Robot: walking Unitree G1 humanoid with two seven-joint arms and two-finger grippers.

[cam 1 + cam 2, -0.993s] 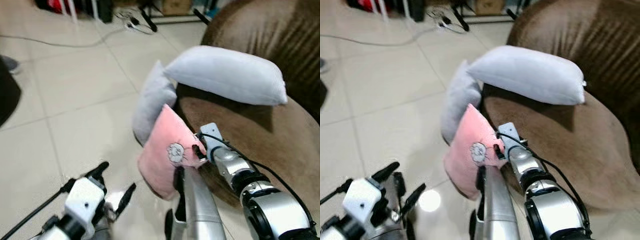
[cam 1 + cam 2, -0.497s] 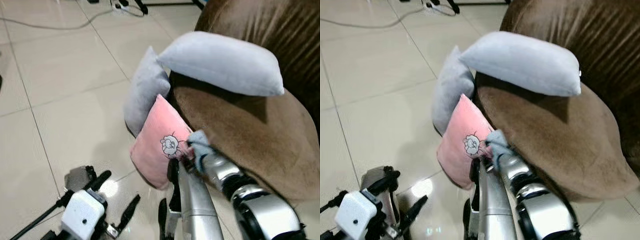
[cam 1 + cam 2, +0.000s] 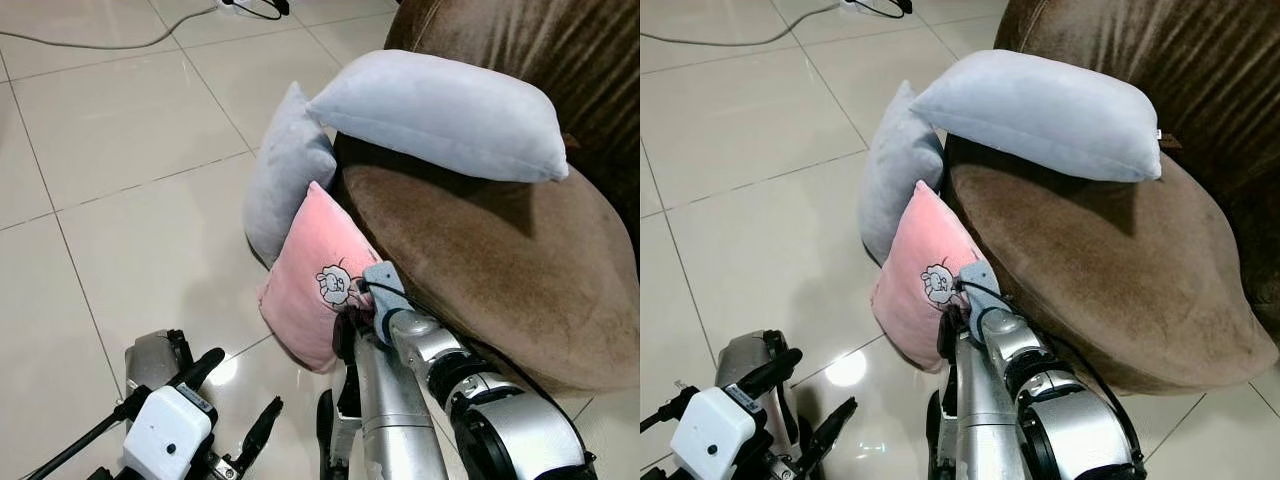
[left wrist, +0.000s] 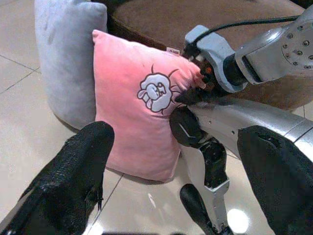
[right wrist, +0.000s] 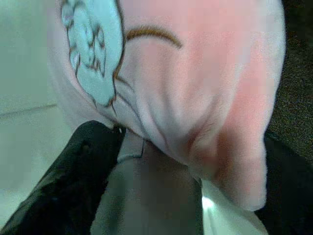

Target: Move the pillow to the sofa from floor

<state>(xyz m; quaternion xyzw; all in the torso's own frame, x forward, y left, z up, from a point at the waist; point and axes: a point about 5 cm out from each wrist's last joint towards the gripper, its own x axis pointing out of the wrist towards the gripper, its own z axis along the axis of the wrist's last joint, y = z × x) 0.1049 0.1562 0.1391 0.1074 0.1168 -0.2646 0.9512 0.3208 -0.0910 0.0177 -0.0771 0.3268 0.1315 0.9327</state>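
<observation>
The pink pillow (image 3: 318,280) with a sheep drawing stands on the tiled floor, leaning against the front of the brown sofa (image 3: 500,250). My right gripper (image 3: 365,305) is at the pillow's upper corner next to the sofa seat, open around the bunched fabric. In the right wrist view that corner (image 5: 230,147) sits between the black fingers (image 5: 78,171). My left gripper (image 3: 235,400) hangs open low over the floor, left of the pillow and apart from it. From the left wrist, the pillow (image 4: 132,122) appears between the spread fingers (image 4: 73,181).
A grey pillow (image 3: 285,175) leans on the sofa just behind the pink one. Another grey pillow (image 3: 440,115) lies on the seat edge. A cable (image 3: 100,42) runs across the far floor. Bare tiles (image 3: 130,220) lie to the left.
The camera has tilted down and moved closer. My right gripper stays on the pillow's corner and the pillow still leans against the sofa. My left gripper sits lower in view.
</observation>
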